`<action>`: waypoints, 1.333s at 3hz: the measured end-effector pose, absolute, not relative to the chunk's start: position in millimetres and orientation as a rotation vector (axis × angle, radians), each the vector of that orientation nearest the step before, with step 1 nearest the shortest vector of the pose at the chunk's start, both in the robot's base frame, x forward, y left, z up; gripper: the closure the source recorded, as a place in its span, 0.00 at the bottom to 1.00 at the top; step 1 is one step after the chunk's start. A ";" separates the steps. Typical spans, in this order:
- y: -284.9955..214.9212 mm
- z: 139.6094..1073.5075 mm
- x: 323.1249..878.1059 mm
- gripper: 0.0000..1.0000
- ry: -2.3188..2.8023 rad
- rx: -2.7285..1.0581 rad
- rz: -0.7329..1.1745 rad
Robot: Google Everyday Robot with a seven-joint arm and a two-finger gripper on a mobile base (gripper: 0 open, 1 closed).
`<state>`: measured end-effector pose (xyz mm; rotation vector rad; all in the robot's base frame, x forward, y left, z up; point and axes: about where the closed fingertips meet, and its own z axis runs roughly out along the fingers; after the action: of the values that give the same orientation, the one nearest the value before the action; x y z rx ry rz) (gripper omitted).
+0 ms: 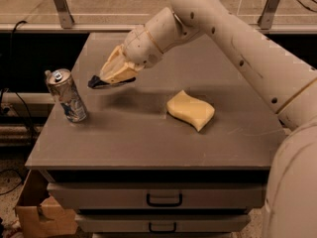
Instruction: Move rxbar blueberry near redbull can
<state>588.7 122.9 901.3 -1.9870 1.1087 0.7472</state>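
My gripper point(106, 79) hangs above the left half of the grey tabletop point(148, 133), shut on the rxbar blueberry point(105, 83), a dark flat wrapper that sticks out below the tan fingers point(118, 69). The bar is held off the table, a little to the right of the redbull can point(66, 96) and slightly behind it. The silver-and-blue can stands upright near the table's left edge, its pull-tab top visible. A gap remains between bar and can.
A pale yellow wavy sponge point(190, 109) lies on the table right of centre. My arm point(233, 38) spans the back right. Drawers point(163, 198) sit below the front edge. A cardboard box point(42, 214) is on the floor at lower left.
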 end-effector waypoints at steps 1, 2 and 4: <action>134.0 890.5 572.0 1.00 1.073 -2.024 0.759; 136.5 888.9 570.7 0.82 1.070 -2.028 0.765; 140.8 886.9 569.0 0.35 1.065 -2.033 0.773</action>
<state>569.0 140.8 886.9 -2.0331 1.0648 0.7734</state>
